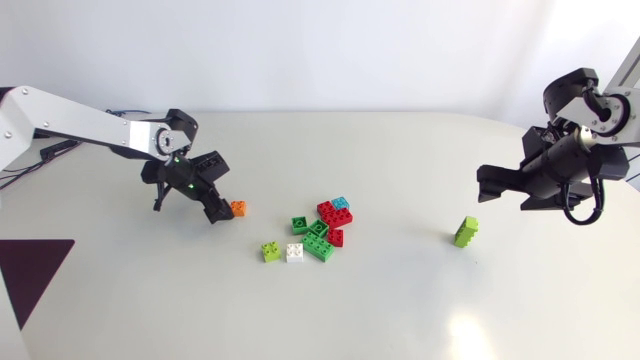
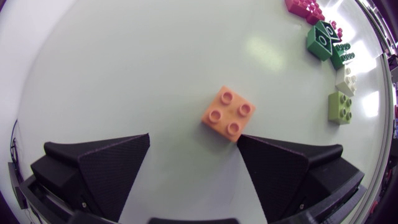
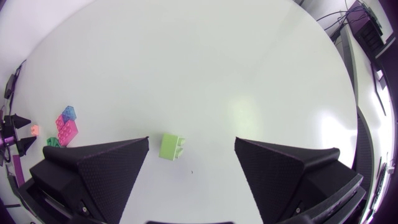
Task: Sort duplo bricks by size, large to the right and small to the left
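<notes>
Orange brick (image 3: 171, 147) between parted end effector (image 3: 191, 163) fingers

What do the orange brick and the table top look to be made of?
Orange brick: likely moulded plastic, smooth with a soft sheen and crisp round studs. Table top: a smooth white sheet, maybe laminate; it mirrors soft patches of light.

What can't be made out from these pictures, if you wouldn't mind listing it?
- Head view: the central pile is too small to count its bricks or see which are stacked.
- Left wrist view: the red brick is cut off by the edge; whether the left gripper touches the orange brick is unclear.
- Right wrist view: the right gripper hides part of that pile.
</notes>
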Robot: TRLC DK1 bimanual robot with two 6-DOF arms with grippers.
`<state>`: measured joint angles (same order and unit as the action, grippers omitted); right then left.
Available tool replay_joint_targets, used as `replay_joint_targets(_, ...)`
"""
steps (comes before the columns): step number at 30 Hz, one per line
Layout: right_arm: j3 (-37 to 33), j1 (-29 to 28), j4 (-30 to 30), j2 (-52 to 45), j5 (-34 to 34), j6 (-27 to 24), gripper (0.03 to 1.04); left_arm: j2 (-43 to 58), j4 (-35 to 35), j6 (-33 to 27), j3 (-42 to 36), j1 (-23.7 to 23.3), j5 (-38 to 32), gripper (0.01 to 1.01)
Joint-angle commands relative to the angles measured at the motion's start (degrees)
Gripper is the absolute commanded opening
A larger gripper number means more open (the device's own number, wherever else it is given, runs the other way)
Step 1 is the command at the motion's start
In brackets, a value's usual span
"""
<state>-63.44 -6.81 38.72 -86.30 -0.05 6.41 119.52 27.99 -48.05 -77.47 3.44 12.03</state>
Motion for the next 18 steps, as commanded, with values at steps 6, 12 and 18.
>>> replay_joint_targets(6, 3.23, 0.30, 0.30, 2.10, -1.18, 0.53, 0.99, -8.43, 0.31, -1.69, 4.08, -1.51, 0.89, 0.985)
replay_joint_targets(12, 3.50, 0.13, 0.39, 3.51, -1.18, 0.35, 1.00, -8.69, 0.14, 9.03, -1.19, 5.26, 1.24, 0.987)
replay_joint_targets(18, 3.41, -0.66, 0.39, 3.95, -1.18, -0.26, 1.00, -4.48, -7.07, 30.91, -0.75, 7.90, -8.25, 0.987)
